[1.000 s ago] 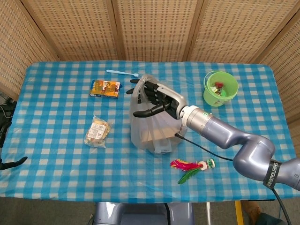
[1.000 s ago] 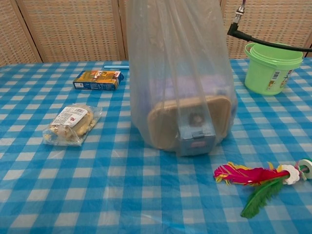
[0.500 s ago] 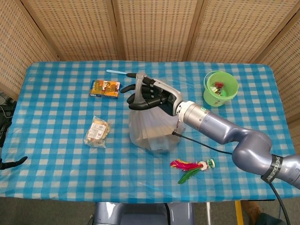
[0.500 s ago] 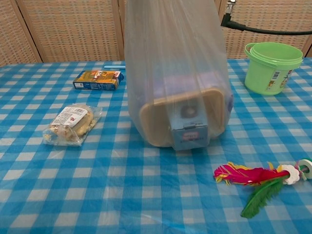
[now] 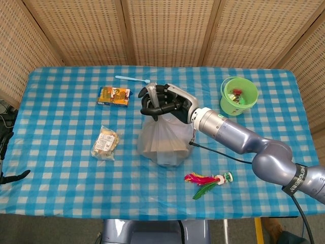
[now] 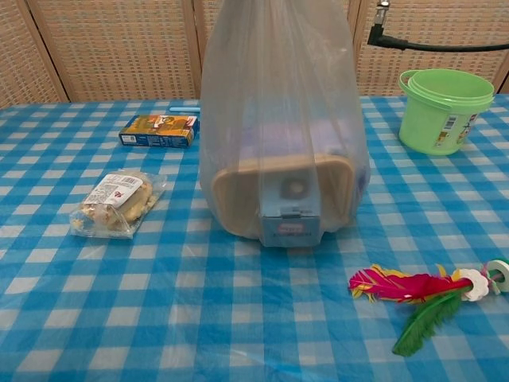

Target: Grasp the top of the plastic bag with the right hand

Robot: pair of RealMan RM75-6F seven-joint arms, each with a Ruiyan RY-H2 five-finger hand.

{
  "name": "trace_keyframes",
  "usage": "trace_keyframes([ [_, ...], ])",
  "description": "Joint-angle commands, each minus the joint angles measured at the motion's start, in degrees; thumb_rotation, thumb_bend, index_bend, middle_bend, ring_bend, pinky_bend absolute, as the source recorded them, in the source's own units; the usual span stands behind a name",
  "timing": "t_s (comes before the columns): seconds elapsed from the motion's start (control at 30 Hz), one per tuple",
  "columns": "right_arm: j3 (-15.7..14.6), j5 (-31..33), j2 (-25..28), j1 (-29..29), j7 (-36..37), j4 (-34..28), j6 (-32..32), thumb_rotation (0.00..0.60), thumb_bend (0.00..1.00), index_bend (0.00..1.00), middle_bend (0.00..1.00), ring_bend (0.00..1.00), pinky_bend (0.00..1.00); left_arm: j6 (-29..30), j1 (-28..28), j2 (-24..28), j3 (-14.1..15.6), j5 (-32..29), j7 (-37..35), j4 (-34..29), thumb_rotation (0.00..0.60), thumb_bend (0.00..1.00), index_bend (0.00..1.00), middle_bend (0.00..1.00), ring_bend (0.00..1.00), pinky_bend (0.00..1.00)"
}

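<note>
A clear plastic bag (image 5: pixel 163 138) (image 6: pixel 280 135) stands in the middle of the blue checked table, with a beige lidded box (image 6: pixel 280 195) inside it. My right hand (image 5: pixel 161 103) grips the gathered top of the bag, its dark fingers curled around the bunched plastic. In the chest view the bag's top runs out of the frame and the hand is hidden; only its cable (image 6: pixel 433 46) shows at the upper right. My left hand shows at the left edge of the head view.
A green bucket (image 5: pixel 239 95) (image 6: pixel 444 107) stands at the back right. Pink and green feathers (image 5: pixel 207 182) (image 6: pixel 425 296) lie in front of the bag. An orange box (image 5: pixel 114 95) (image 6: pixel 159 130), a blue toothbrush (image 5: pixel 132 79) and a packet of snacks (image 5: pixel 105 143) (image 6: pixel 115 203) lie to the left.
My right hand has closed its fingers around the bag's top, bunching the plastic. The bag has narrowed at the top and shifted slightly left with the box inside.
</note>
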Motion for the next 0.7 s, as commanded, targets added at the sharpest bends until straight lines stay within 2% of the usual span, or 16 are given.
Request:
trace_keyframes([
  [0.03, -0.82, 1.58, -0.08, 0.81, -2.06, 0.16, 0.17, 0.6, 0.0, 0.75, 0.8, 0.79, 0.88, -0.05, -0.02, 0.0, 0.0, -0.06, -0.01, 0.04, 0.6, 0.0, 0.0, 0.0, 0.0, 0.0],
  [0.17, -2.28, 2.27, 0.47, 1.74, -5.02, 0.28, -0.26, 0.6, 0.02, 0.87, 0.86, 0.85, 0.99, -0.2, -0.09, 0.01, -0.05, -0.2, -0.1, 0.11, 0.6, 0.0, 0.0, 0.0, 0.0, 0.0],
  [0.23, -3.46, 1.98, 0.96, 2.48, -6.89, 0.41, -1.33, 0.6, 0.15, 0.91, 0.88, 0.87, 1.0, -0.2, -0.1, 0.05, -0.08, -0.2, -0.2, 0.11, 0.6, 0.0, 0.0, 0.0, 0.0, 0.0],
  [0.3, -4.63, 1.98, 1.39, 3.18, -8.4, 0.71, -1.65, 0.6, 0.44, 0.94, 0.89, 0.88, 1.0, -0.18, -0.1, 0.08, -0.09, -0.19, -0.27, 0.12, 0.6, 0.0, 0.0, 0.0, 0.0, 0.0],
  [0.37, -5.65, 2.6, 1.59, 3.79, -9.51, 0.81, -1.11, 0.6, 0.66, 0.95, 0.89, 0.89, 1.0, -0.17, -0.09, 0.08, -0.07, -0.17, -0.32, 0.15, 0.6, 0.0, 0.0, 0.0, 0.0, 0.0],
  [0.4, -6.04, 2.96, 1.61, 3.99, -9.98, 0.82, -0.74, 0.6, 0.76, 0.94, 0.89, 0.89, 1.0, -0.19, -0.09, 0.09, -0.06, -0.15, -0.36, 0.17, 0.6, 0.0, 0.0, 0.0, 0.0, 0.0],
  [0.5, -8.66, 3.37, 1.87, 4.92, -12.7, 0.78, 2.31, 0.6, 0.97, 0.92, 0.88, 0.9, 1.0, -0.14, -0.05, 0.12, -0.06, -0.15, -0.5, 0.19, 0.6, 0.0, 0.0, 0.0, 0.0, 0.0],
  [0.7, -10.94, 5.64, 2.66, 5.79, -15.17, -0.42, 6.34, 0.6, 1.0, 0.91, 0.88, 0.91, 1.0, -0.26, -0.09, 0.13, -0.01, -0.17, -0.52, 0.2, 0.6, 0.0, 0.0, 0.0, 0.0, 0.0],
])
